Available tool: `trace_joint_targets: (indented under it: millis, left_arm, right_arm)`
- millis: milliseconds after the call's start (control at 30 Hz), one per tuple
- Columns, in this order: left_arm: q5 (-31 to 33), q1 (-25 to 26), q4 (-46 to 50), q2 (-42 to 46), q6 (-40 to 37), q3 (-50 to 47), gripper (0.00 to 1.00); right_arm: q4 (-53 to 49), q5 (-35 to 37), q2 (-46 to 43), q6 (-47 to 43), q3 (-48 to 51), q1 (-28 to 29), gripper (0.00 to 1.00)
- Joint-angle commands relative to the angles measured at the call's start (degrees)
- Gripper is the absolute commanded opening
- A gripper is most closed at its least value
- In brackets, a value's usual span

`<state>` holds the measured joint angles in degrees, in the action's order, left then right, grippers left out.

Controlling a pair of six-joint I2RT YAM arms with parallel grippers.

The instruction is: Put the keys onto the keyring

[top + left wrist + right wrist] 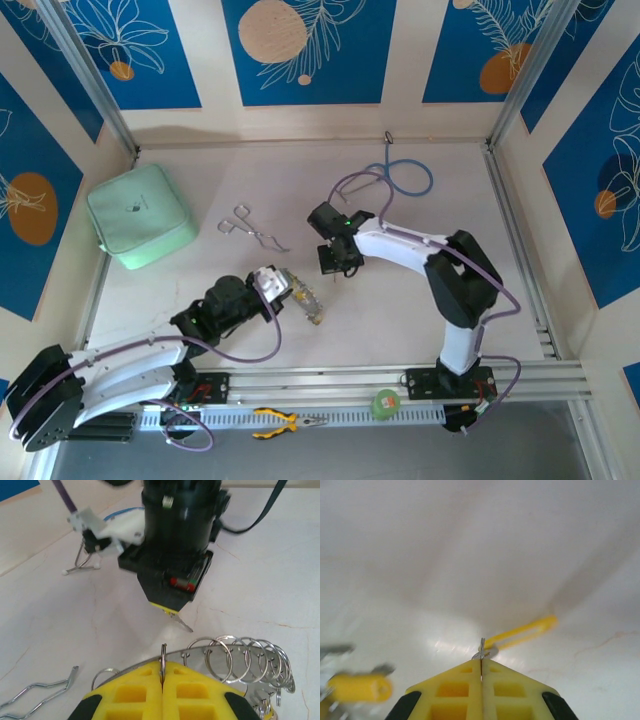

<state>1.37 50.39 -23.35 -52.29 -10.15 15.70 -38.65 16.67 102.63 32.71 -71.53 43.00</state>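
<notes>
- My left gripper (163,669) is clenched on the rim of the keyring (235,655), near the middle of the worktop (260,580).
- My right gripper (481,666) is clenched on a small key (181,624), its silver tip just beyond the keyring.

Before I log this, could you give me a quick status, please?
Left gripper shut on keyring rim. Right gripper shut on key, near ring. Forceps lie aside.
</notes>
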Motion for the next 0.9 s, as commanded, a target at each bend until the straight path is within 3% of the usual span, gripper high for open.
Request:
trace_joint_targets:
  millis: [0,67,200,367,567,867]
  left_arm:
    - [-2.22,-0.2,-1.97,-1.04,-0.13,1.75,0.0]
    - [-2.62,-0.21,-2.43,-1.41,-0.13,1.87,0.0]
    - [-2.82,-0.2,-2.34,-2.14,-0.3,2.29,0.0]
    - [-3.69,-0.18,-2.22,-2.63,-0.63,2.38,0.0]
    - [-3.53,-0.14,-2.89,-2.81,-1.08,2.14,0.0]
    - [-3.63,-0.08,-2.81,-3.14,-1.45,2.2,0.0]
  right_arm:
    - [5.66,-14.01,-5.15,-0.98,5.06,-2.23,0.0]
    - [10.2,-23.95,-7.44,0.55,9.74,-6.01,0.0]
    - [13.06,-30.46,-8.1,0.81,14.1,-11.44,0.0]
    - [8.95,-29.07,-4.47,-2.64,14.12,-15.42,0.0]
    - [7.26,-27.88,-3.04,-4.83,13.47,-16.33,0.01]
    - [7.34,-28.8,-1.03,-5.18,11.81,-16.2,0.24]
